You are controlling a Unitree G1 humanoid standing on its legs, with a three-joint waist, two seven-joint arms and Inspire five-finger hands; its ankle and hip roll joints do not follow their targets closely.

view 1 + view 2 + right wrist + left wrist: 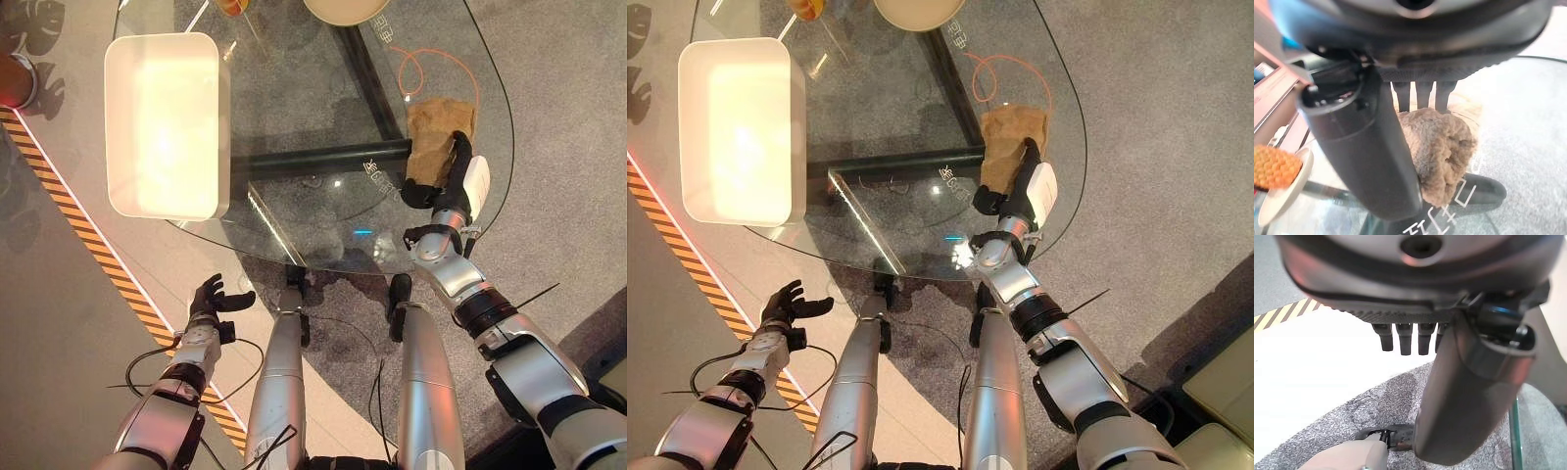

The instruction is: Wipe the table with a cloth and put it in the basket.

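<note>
Right hand on the brown cloth, on the glass worktop.

Left eye view: the right hand (pixel 453 176) lies on the cloth (pixel 438 133) near the worktop (pixel 294 215) edge, well apart from the white basket (pixel 167 122); the left hand (pixel 214 297) hangs below the worktop, fingers relaxed and spread. Right wrist view: fingers (pixel 1422 94) and thumb still open around the bunched cloth (pixel 1440 147).

Glass table (pixel 294 225), white basket (pixel 167 122), brown cloth (pixel 436 132), plate (pixel 345 10), orange cord (pixel 431 69)
</note>
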